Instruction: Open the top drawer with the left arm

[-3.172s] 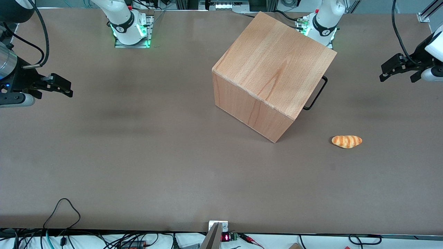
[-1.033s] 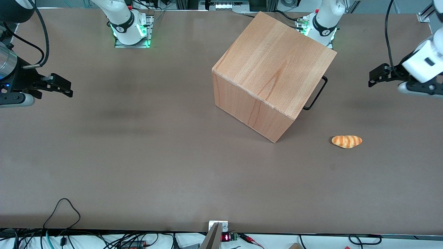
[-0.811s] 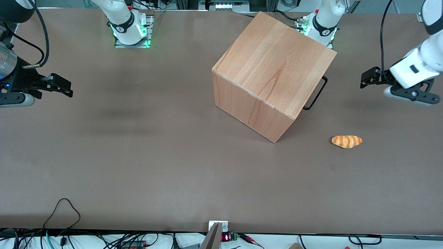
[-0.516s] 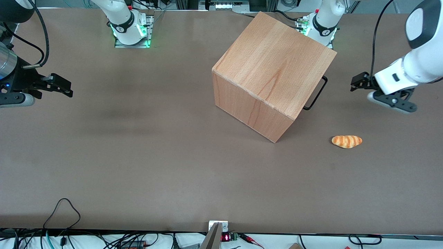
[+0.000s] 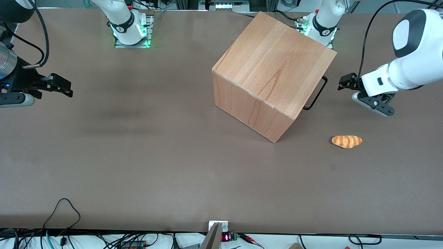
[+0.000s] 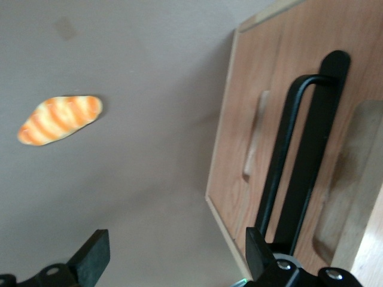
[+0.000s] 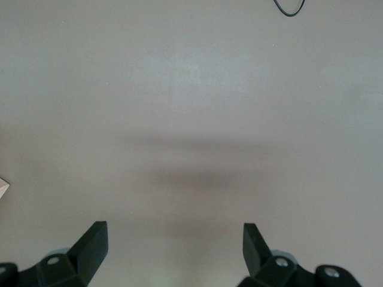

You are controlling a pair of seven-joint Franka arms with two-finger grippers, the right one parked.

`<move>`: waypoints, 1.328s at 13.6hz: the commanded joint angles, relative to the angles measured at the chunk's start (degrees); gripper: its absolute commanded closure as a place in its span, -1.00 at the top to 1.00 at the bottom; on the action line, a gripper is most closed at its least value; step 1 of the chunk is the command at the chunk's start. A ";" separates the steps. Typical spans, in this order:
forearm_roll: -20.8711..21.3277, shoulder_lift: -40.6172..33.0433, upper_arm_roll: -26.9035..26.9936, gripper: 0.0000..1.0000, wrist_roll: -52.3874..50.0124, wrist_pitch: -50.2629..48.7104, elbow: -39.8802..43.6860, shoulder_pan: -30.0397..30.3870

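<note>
The wooden cube cabinet stands turned at an angle on the brown table. A thin black wire handle juts out below its top edge; the top drawer's front is hidden in the front view. In the left wrist view the light wood drawer front faces me with the black handle on it, and it looks pushed in. My left gripper hangs a short gap from the handle, toward the working arm's end, touching nothing. The gripper is open with only table between its fingers.
A small orange-striped bread roll lies on the table nearer to the front camera than my gripper; it also shows as the roll in the left wrist view. The arm bases stand at the table's back edge, close to the cabinet.
My left arm has swung in from the table's end toward the cabinet, bringing the open gripper close to the handle. Cabinet and roll have not moved.
</note>
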 commanded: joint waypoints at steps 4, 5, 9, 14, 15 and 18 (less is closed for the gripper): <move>-7.46 2.90 0.22 1.00 2.62 3.52 -2.81 -1.65; -8.43 3.43 0.22 1.00 2.62 3.53 -2.81 -1.66; -8.96 4.57 0.14 1.00 2.54 3.62 -2.72 -2.44; -9.49 5.72 0.05 1.00 2.98 4.67 -2.72 -2.97; -9.58 5.81 0.05 1.00 2.98 4.76 -2.72 -3.06; -9.58 6.77 -0.04 1.00 3.67 5.98 -2.72 -3.41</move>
